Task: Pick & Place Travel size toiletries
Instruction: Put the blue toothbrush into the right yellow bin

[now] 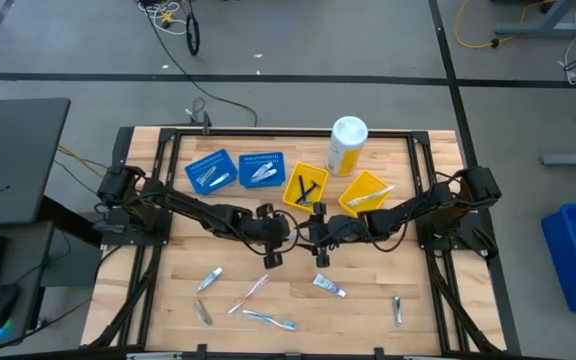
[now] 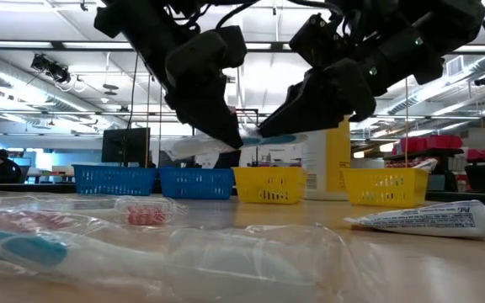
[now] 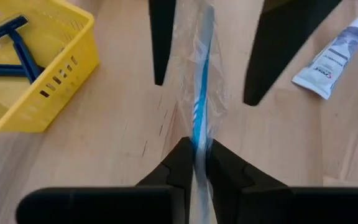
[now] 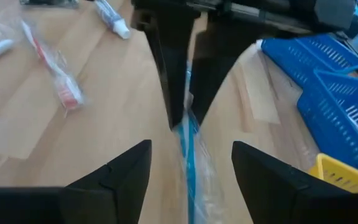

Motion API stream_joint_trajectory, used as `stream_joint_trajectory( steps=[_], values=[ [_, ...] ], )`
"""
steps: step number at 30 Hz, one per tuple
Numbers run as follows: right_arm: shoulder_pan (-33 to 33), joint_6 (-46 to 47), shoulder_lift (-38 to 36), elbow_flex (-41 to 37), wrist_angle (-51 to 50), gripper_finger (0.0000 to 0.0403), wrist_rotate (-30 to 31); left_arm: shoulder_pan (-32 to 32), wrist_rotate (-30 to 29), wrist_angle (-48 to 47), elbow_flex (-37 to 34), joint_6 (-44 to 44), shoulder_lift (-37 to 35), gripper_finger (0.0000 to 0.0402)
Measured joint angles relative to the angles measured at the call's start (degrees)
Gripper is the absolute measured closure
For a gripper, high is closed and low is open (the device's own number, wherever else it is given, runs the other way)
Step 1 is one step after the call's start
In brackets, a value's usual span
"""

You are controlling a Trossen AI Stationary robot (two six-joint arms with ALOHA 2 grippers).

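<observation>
Left pincer (image 3: 194, 165) at mid-desk, raised above the wood, clamped on one end of a wrapped blue toothbrush (image 3: 201, 106). Right pincer (image 4: 188, 165) directly opposite, fingers apart, straddling the far end of the same toothbrush without visible contact. Toothbrush held in the air between the two pincers, clear of the desk (image 1: 368, 310), as seen level in the low view (image 2: 272, 140).

Remaining toiletries loose on the near half of the desk: white tube (image 1: 329, 287) just below the pincers, small tube (image 1: 209, 279) to the left, pink toothbrush (image 1: 250, 295), pale blue toothbrush (image 1: 269, 320), two small silvery items (image 1: 202, 313) and (image 1: 397, 309) toward the near corners.

Four trays in a row along the far side: two blue trays (image 1: 211, 172) and (image 1: 261, 170), each with pale items inside; yellow tray (image 1: 305, 187) holding dark razors (image 3: 14, 50); second yellow tray (image 1: 365, 193) holding a pale item. Tall yellow bottle with white cap (image 1: 347, 145) standing upright behind the yellow trays.
</observation>
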Motion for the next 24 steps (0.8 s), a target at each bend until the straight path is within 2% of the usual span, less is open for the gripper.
stream_joint_trajectory(
  steps=[9,18,24],
  values=[
    [-1.77,1.69,0.00,0.00,-2.06,0.0205,-0.65,0.07,-1.21,1.20,0.00,0.03,-0.02,0.0365],
    [-1.84,1.69,0.00,-0.02,-2.60,0.0307,-1.07,0.72,-2.88,1.95,0.00,0.98,-0.09,0.0367],
    [-1.84,1.69,0.00,-0.02,-2.91,0.0366,-1.03,1.53,-2.72,1.90,0.00,1.18,-0.09,0.0352]
  ],
)
